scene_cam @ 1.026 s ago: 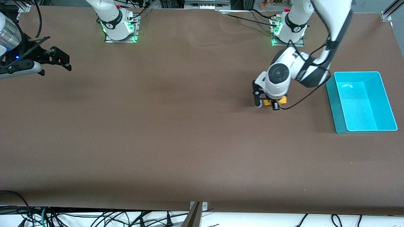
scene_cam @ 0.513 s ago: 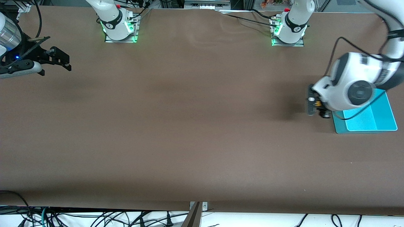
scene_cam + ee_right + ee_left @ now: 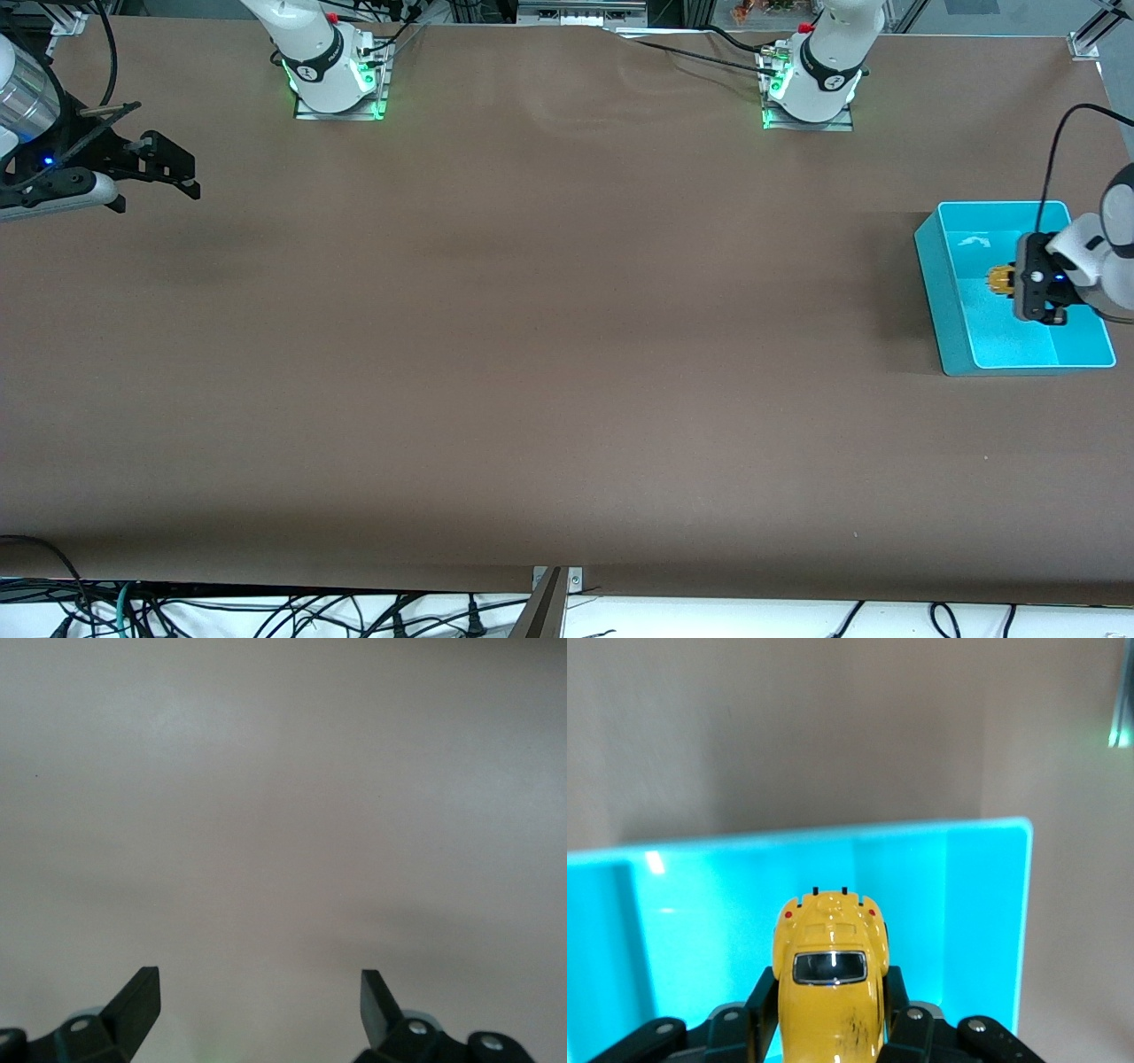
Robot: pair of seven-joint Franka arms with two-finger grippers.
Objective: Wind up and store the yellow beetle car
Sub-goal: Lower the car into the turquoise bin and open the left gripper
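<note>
One yellow beetle car (image 3: pixel 831 992) is being gripped by the left end effector (image 3: pixel 1019 282), its two fingers (image 3: pixel 899 992) pressing against the car's sides — the car is hanging in the air over the inside of the single turquoise bin (image 3: pixel 939 283). In the front view the car (image 3: pixel 1001 280) is showing at about the 9 o'clock side of the end effector. The bin is sitting on the brown worktop (image 3: pixel 532 354) at the left arm's end, around 3 o'clock on the worktop.

The right end effector (image 3: pixel 155 177) is waiting over the right arm's end of the worktop, near 10 o'clock, with its two fingers (image 3: pixel 137 997) spread wide apart — nothing is sitting between them, and only bare worktop (image 3: pixel 283 815) is lying below.
</note>
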